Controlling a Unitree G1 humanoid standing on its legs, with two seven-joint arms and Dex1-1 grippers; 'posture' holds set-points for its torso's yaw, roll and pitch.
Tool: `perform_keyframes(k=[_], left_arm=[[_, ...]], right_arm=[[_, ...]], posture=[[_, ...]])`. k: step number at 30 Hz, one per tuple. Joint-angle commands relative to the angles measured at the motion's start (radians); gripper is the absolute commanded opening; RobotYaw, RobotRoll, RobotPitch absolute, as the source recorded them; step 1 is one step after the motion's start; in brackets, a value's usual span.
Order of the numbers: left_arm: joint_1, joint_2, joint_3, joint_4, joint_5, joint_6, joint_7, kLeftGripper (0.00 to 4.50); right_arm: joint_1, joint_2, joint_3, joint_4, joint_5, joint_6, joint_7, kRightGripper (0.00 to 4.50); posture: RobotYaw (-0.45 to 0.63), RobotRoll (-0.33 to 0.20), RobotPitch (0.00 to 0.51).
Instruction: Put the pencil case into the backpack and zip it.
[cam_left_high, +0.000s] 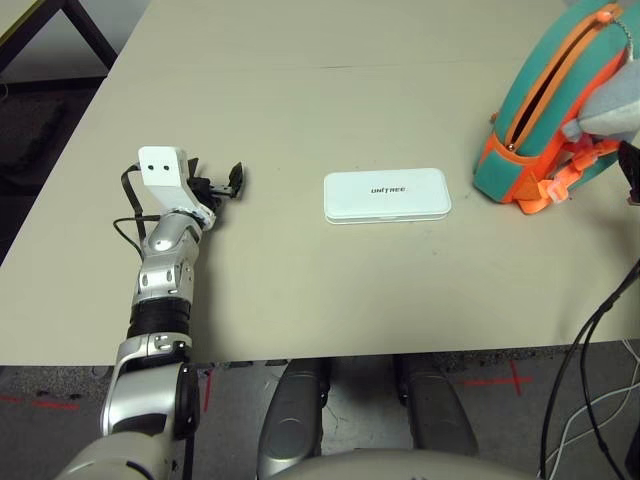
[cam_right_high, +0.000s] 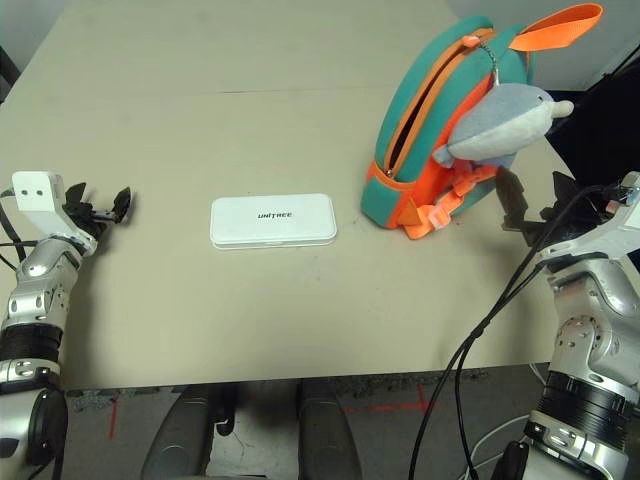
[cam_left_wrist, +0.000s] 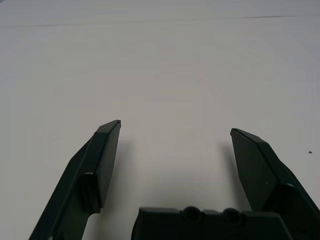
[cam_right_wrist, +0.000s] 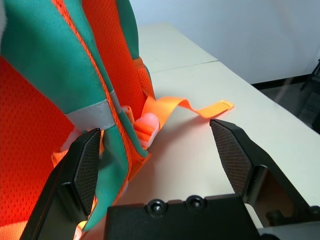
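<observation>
Left gripper (cam_left_wrist: 176, 125) wide, empty, left of pencil case (cam_right_high: 273, 221); right gripper (cam_right_wrist: 154, 125) wide beside backpack (cam_right_high: 440, 120), presumably to steady it for loading.

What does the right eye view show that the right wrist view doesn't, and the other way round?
Only the right eye view: the white case lying on the table, the left hand and the bag's grey plush charm with its whole body in sight.
Only the right wrist view: the inner pads of the right hand, facing each other, wide apart.
Both: the teal and orange backpack, its orange straps, the right hand and the table.
</observation>
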Motion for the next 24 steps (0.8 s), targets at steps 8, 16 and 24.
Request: perform_keyframes(k=[8, 16, 24], left_arm=[[-0.007, 0.023, -0.008, -0.004, 0.005, 0.001, -0.03, 4.5], [-0.05, 0.105, -0.01, -0.085, -0.118, 0.224, -0.246, 4.5], [-0.162, 0.121, -0.088, -0.169, -0.296, 0.722, -0.468, 4.5]], right_arm=[[0.022, -0.058, -0.023, -0.151, 0.235, 0.326, 0.004, 4.48], [0.11, -0.289, -0.086, -0.241, 0.9, 1.001, 0.009, 4.48], [-0.004, -0.293, 0.159, -0.218, 1.034, 1.051, -0.088, 4.48]], posture=[[0.1, 0.0, 0.24], [0.12, 0.0, 0.211], [0.12, 0.0, 0.194]])
